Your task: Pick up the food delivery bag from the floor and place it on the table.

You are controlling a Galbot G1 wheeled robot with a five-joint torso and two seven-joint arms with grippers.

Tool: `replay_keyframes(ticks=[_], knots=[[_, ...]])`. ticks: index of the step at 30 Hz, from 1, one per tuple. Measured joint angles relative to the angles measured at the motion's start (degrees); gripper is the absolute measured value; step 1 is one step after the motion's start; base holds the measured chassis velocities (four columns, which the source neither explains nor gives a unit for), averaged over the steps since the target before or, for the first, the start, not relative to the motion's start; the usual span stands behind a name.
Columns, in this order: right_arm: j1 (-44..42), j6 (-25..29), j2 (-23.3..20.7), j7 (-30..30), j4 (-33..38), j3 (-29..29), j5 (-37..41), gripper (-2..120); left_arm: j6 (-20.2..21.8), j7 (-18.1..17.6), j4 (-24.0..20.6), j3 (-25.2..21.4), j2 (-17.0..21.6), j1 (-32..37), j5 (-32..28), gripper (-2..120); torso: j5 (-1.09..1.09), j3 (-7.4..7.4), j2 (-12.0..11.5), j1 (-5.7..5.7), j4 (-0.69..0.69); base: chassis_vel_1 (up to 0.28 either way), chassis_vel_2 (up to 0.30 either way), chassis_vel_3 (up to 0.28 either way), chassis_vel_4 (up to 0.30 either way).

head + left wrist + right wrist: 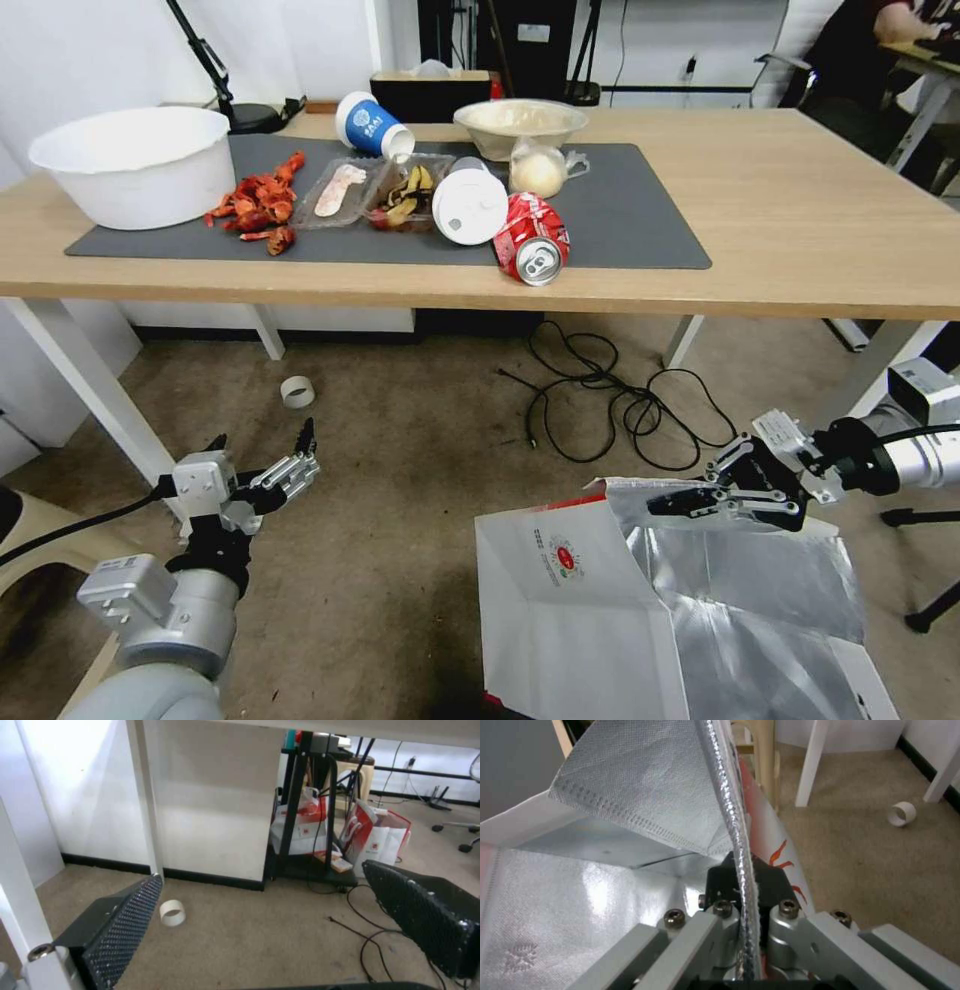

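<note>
The food delivery bag (560,600) stands open low on the right in the head view, with a white front, a round red logo and a silver foil lining. Its bottom is cut off by the picture's edge. My right gripper (668,503) is shut on the bag's upper rim, just right of the red side panel's top. In the right wrist view the foil rim (736,832) runs between the closed fingers (715,881). My left gripper (262,438) hangs open over the floor (400,480) beside a white table leg, well left of the bag. The table (800,200) stretches across behind.
The grey mat (620,220) holds a white bowl (140,165), red shells, plastic trays, a tipped blue cup and a crushed red can (532,240) near the front edge. A black cable (600,400) and a tape roll (296,392) lie under the table. The tabletop's right part is bare wood.
</note>
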Motion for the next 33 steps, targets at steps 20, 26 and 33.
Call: replay_keyframes(ticks=[20,26,33], knots=[[-0.1,0.0,-0.1,0.0,0.2,0.2,0.0,0,0.0,0.0,0.0,0.0,0.0,0.0,0.0,100,0.00,1.26,1.9,0.62,0.00,0.000,0.000,0.000,0.000],[-0.1,0.0,-0.1,0.0,0.2,0.3,0.1,0,0.0,0.0,0.0,0.0,0.1,-0.1,0.0,100,0.00,1.64,2.4,0.75,0.00,0.000,0.000,0.000,0.000],[0.0,0.0,-0.1,-0.1,0.0,0.3,0.1,0,0.0,0.1,0.0,0.0,0.2,-0.2,0.0,100,0.00,2.22,3.2,1.02,0.00,0.000,0.000,0.000,0.000]])
